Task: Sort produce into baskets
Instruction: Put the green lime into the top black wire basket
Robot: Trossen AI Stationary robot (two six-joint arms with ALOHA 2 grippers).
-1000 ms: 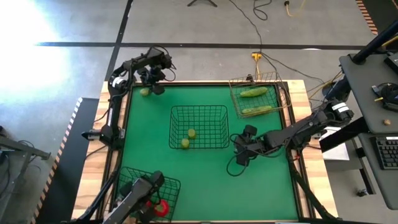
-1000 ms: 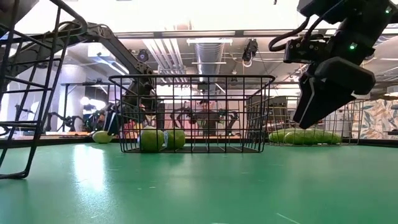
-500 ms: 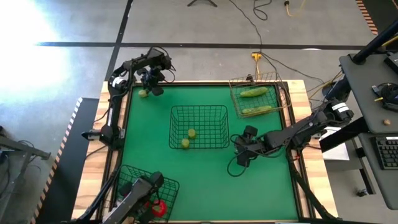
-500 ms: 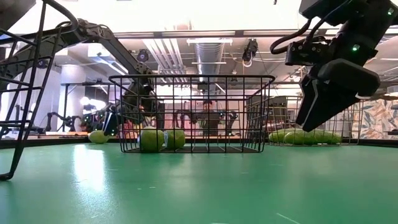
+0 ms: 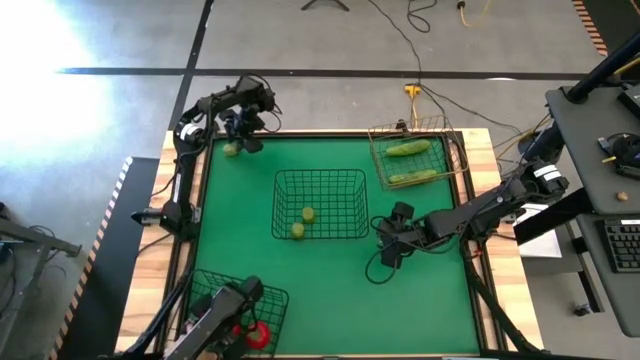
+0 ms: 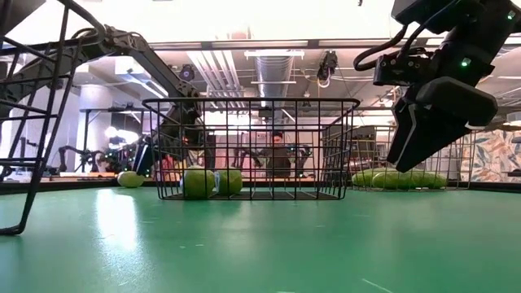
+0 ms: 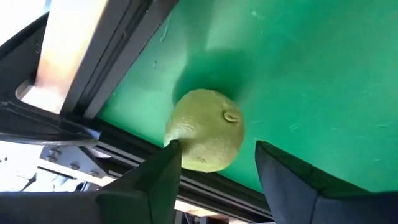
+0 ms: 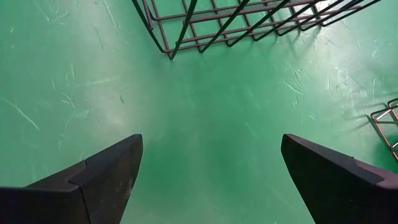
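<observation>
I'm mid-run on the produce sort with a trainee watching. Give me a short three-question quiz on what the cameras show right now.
1. True or false: the tan basket holds two cucumbers.
2. How many pale round fruits lie in the middle basket? A one, B two, C three
3. What sits between the left gripper fingers?

Key
1. True.
2. B: two.
3. The loose pale fruit at the mat's far left corner, one finger touching it; the right gripper hangs open over bare mat.

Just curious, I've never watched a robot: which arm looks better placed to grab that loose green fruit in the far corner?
The left. Its tool already straddles the fruit, fingers either side. The right tool hangs open over bare mat beside the middle basket, far off.
</observation>
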